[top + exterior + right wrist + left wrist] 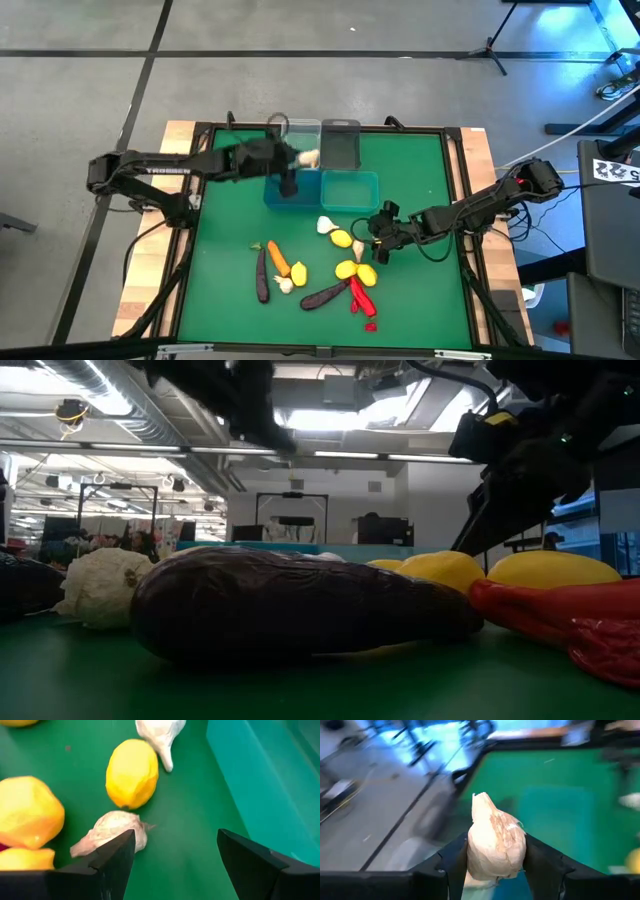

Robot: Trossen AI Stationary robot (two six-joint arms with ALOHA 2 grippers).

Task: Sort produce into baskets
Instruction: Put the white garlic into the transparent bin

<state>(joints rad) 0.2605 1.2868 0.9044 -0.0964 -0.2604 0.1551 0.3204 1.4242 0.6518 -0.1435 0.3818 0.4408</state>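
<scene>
My left gripper [300, 158] is shut on a white garlic bulb [495, 840] and hangs in the air over the baskets: a clear one [303, 135], a dark grey one [341, 145] and two teal ones [283, 190] [351, 190]. My right gripper [175, 855] stands open low over the mat beside a lying garlic bulb [112, 832], touching nothing. Near it lie a lemon [131, 772] and another garlic bulb [160, 735]. More lemons [357, 272], a carrot [277, 258], eggplants [262, 277] [325, 294] and red chilies [360, 293] rest on the mat. My left gripper pinches the garlic bulb by its two bulging sides [517, 847] between its two fingers. The bulb's pointed tip [480, 800] sticks out past the fingertips. It is lifted clear, above the baskets.
The green mat [420, 170] has a raised dark frame around it. The teal basket wall [270, 780] stands close beside my right gripper. In the low view the eggplant [300, 605] fills the foreground, with garlic [100, 585] and lemons [450, 570] behind it.
</scene>
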